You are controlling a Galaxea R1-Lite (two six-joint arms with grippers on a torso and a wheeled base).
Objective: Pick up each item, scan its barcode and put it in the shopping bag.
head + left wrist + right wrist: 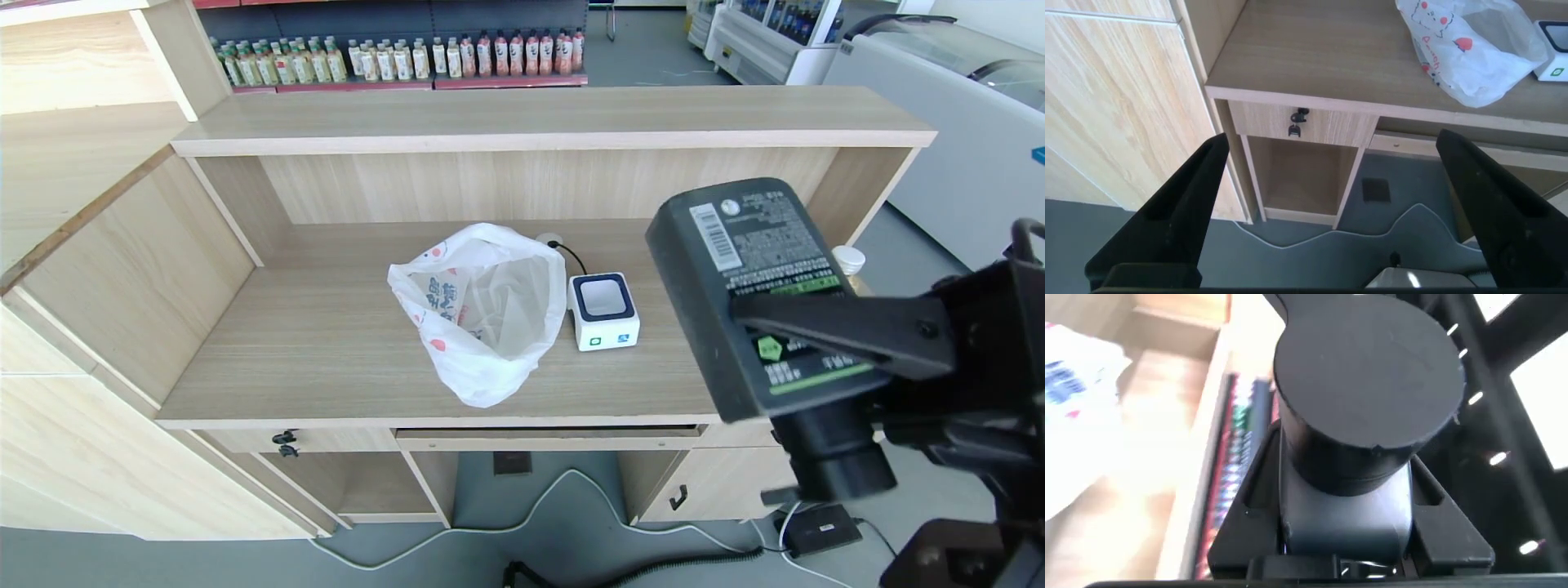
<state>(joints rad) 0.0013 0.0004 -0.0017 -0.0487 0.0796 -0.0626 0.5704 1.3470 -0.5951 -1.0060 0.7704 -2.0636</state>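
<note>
A dark bottle (751, 294) with a black cap (1368, 384) is held up high at the right of the counter, my right gripper (824, 327) shut on it. Its label and barcode (715, 237) face the head camera. On the wooden counter (326, 343) stands a white shopping bag (482, 310) with its mouth open, and a small white scanner (602, 310) sits just right of it. My left gripper (1331, 212) hangs open and empty below counter level, in front of the desk's left drawer; the shopping bag (1470, 49) lies up and to its right.
A raised wooden back wall and side panels enclose the counter. A white-capped bottle (849, 261) stands behind the held one. The scanner's cable (571, 255) runs to the back. A keyed drawer lock (1298, 122) and floor cables (571, 490) lie below.
</note>
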